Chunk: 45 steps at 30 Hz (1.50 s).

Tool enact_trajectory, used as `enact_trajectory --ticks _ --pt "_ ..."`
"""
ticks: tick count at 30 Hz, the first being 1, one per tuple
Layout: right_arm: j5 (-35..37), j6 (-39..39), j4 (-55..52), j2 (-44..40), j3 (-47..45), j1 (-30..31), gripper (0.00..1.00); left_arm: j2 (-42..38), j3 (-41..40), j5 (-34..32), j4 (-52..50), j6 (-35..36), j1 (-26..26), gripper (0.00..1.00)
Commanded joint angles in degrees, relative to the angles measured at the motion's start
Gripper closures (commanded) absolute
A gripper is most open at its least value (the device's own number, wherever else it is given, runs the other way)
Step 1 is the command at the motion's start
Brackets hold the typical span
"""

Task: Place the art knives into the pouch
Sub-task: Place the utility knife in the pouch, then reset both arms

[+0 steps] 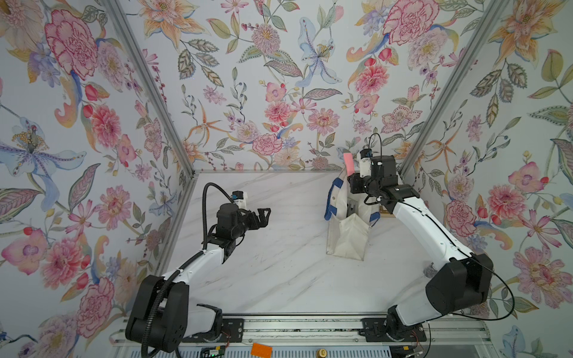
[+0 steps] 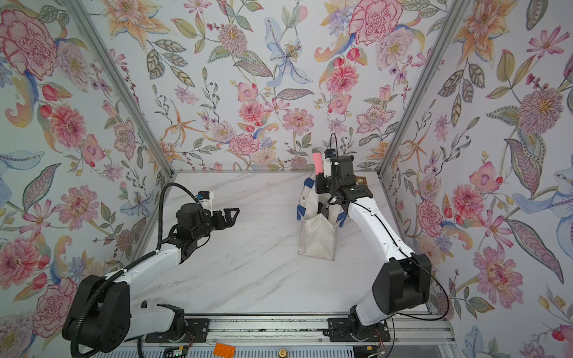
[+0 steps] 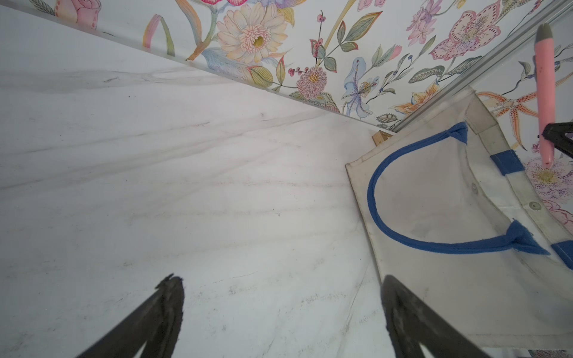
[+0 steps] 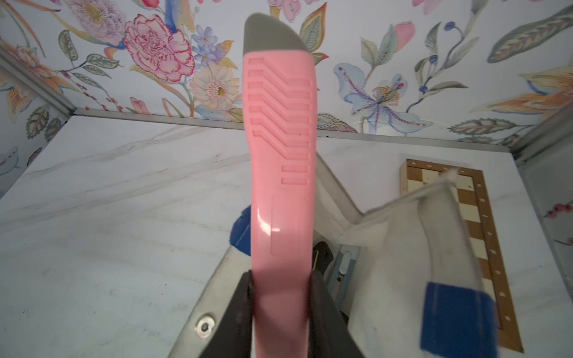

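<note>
Flowered walls enclose a white marble tabletop (image 1: 279, 272). Upright over the open mouth of the white canvas pouch (image 1: 347, 238) with blue strap handles, the pink plastic art knife (image 4: 280, 186) is not yet inside. The right gripper (image 4: 280, 279) has its jaws pinching the knife's lower end. Pickup looks done; lowering and release are left. The left gripper (image 3: 280, 279) hovers well apart, jaws spread and empty.

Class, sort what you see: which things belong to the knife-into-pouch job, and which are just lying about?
Job in hand: art knife; pouch; right claw, gripping the knife.
Lying about: chequered board; left claw, open and idle.
</note>
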Motion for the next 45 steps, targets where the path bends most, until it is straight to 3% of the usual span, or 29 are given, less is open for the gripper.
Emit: enact_trajectory --ticks 1,7,9,11,14,21,27,30,35,43,45 --pt "-0.2 3.8 3.8 -2.5 -4.9 -1.2 0.85 0.4 1.3 1.2 0.9 0.4 0.3 0.00" --pt "-1.7 6.1 6.6 -3.1 -12.5 -1.2 0.81 1.0 2.5 0.9 1.2 0.6 0.3 0.01" --pt "-2.0 7.0 7.0 -2.8 -14.2 -1.2 0.75 1.1 3.0 0.8 0.8 1.1 0.3 0.00" --pt "-2.6 7.2 7.4 -2.9 -15.5 -1.3 0.36 1.0 3.5 0.0 0.0 1.9 0.4 0.01" --pt "-3.4 6.7 7.5 -4.0 -16.3 -1.2 0.02 0.3 4.2 -2.4 -1.3 2.9 0.4 0.01" --pt "-1.1 4.8 8.9 -9.0 -17.1 -1.3 0.01 -1.5 4.3 -10.7 1.5 6.1 0.4 0.01" --pt "8.4 4.1 20.2 -20.5 -27.0 -2.3 0.01 -4.4 1.0 -30.5 5.0 17.9 0.6 0.00" --pt "11.5 4.7 29.8 -27.2 -35.8 -4.2 0.01 -8.0 -5.3 -39.8 13.4 24.9 0.8 0.01" --pt "17.5 4.6 42.4 -34.4 -49.7 -6.6 0.01 -10.6 -18.5 -49.3 34.8 35.6 1.6 0.01" --pt "26.1 6.5 58.8 -35.8 -68.6 -6.4 0.01 -2.6 -25.4 -47.9 51.2 33.5 7.1 0.01" --pt "28.8 5.8 65.5 -34.1 -72.7 -6.4 0.01 -1.8 -24.4 -47.5 50.5 33.3 7.6 0.01"
